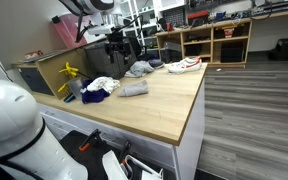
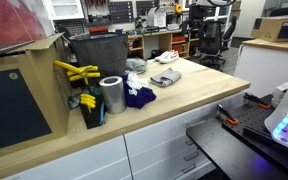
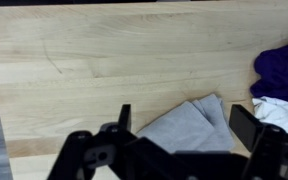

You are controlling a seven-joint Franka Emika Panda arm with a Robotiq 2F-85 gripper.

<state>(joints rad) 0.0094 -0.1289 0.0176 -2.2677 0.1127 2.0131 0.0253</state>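
Gripper (image 3: 184, 118) found spread wide and empty, poised over folded grey cloth (image 3: 192, 130) on wooden countertop (image 3: 104, 60). Cloth noted directly beneath, between the fingers, with purple garment (image 3: 282, 70) near. Recommend, by judgement: descend plumb, centre on cloth, pinch a thick fold, avoid purple garment.

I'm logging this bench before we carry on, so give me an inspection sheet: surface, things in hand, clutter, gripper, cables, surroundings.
Surface: light wood counter, cloths spread at one end.
Job's things: grey cloth, lying folded under the gripper.
Clutter: purple cloth, white cloth, shoe, metal can, yellow items.
Grippers: gripper open, over the grey cloth, holding nothing.
Cables: black ones along the robot arm.
Surroundings: shelves, chairs, wood floor.
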